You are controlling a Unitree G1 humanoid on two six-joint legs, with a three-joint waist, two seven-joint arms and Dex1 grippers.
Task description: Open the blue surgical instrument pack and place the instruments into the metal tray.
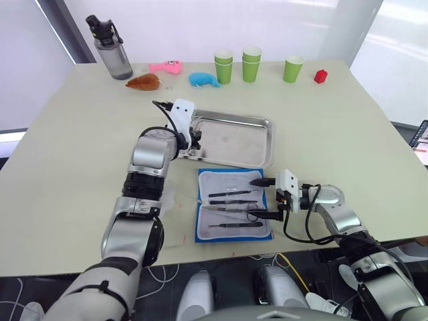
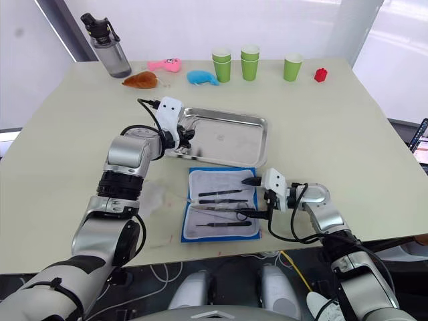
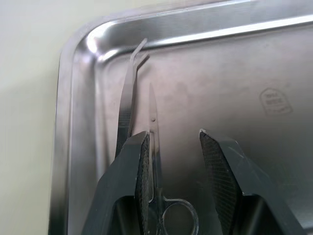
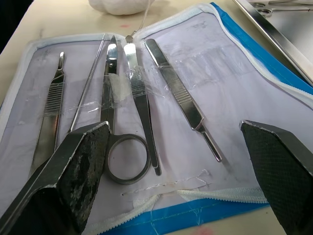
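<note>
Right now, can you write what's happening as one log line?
pack: open | tray: scissors, tweezers inside | left gripper: open over tray | right gripper: open over pack

- Pack [image 1: 233, 235]: blue edge, white lining.
- Instruments [image 4: 128, 105]: silver.
- Tray [image 1: 235, 138]: shiny steel grey.
- Far cups [image 1: 251, 64]: green.
- Far-right block [image 1: 320, 76]: red.
- Far-left toys: pink [image 1: 166, 66], brown [image 1: 144, 82], blue [image 1: 203, 79].
- Gripper fingers [image 4: 73, 171]: black, cross-hatched.

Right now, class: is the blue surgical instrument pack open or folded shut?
Open: the blue surgical instrument pack lies spread flat, white lining up, instruments showing.
</note>
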